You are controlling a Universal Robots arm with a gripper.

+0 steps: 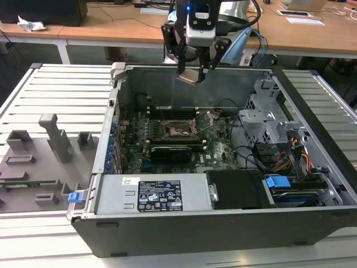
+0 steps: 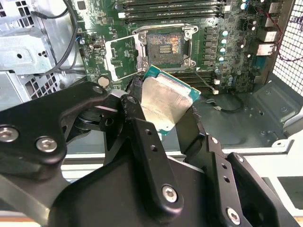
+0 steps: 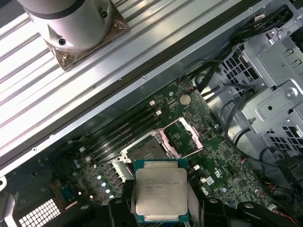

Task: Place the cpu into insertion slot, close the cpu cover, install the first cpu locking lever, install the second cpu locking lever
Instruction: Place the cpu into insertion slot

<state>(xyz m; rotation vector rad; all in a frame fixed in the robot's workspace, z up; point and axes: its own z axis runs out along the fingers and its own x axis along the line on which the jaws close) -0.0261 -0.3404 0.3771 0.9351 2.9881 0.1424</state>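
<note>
In the exterior view my gripper (image 1: 192, 71) hangs over the far wall of the open computer case, shut on the cpu (image 1: 189, 76). Both wrist views show the cpu (image 2: 165, 101) (image 3: 160, 191), a square silver-topped chip, clamped by its edges between the black fingers (image 2: 135, 111). It is high above the board and touches nothing else. Below it the insertion slot (image 1: 178, 129) (image 2: 164, 46) (image 3: 144, 150) lies bare on the green motherboard. The cpu cover (image 2: 124, 56) (image 3: 182, 137) is swung open beside the slot.
The case walls (image 1: 120, 89) ring the motherboard. A black card (image 1: 173, 149) lies just in front of the slot, and memory slots (image 2: 170, 5) run along another side. A drive cage with cables (image 1: 268, 120) and a power supply (image 1: 159, 195) fill the rest. Grey fixtures (image 1: 39, 162) stand on the exterior view's left.
</note>
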